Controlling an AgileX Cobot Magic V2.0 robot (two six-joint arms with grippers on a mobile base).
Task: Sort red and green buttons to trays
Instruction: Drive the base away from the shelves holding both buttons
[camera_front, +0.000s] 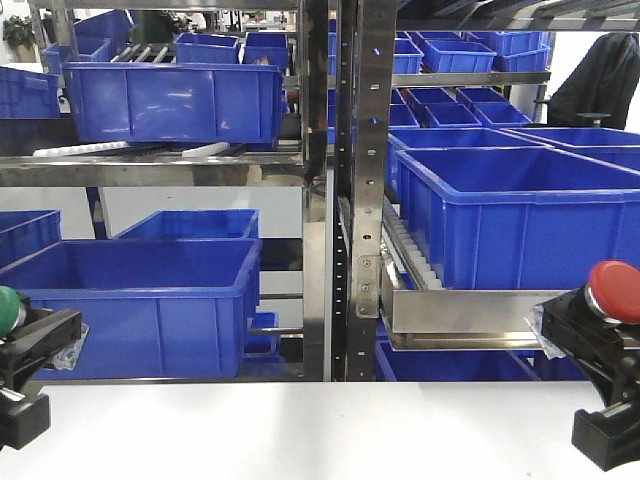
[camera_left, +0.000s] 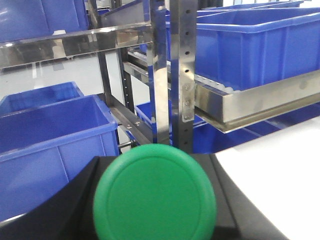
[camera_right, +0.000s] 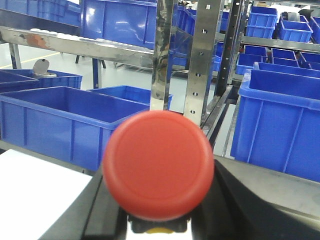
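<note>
buttons held aloft, trays unseen
left gripper clamps green button, right gripper clamps red button; carry both level to matching trays.

No legible txt, nos., brand marks or signs in any view. Cap of the red button is plain, and so is the cap of the green button. Blue bins and steel rack uprights carry no readable print, only bare holes and screws. A yellow sliver shows under the red cap in the right wrist view, cut off at the frame edge. Can't tell if it's a label, and nothing on it can be read.
</note>
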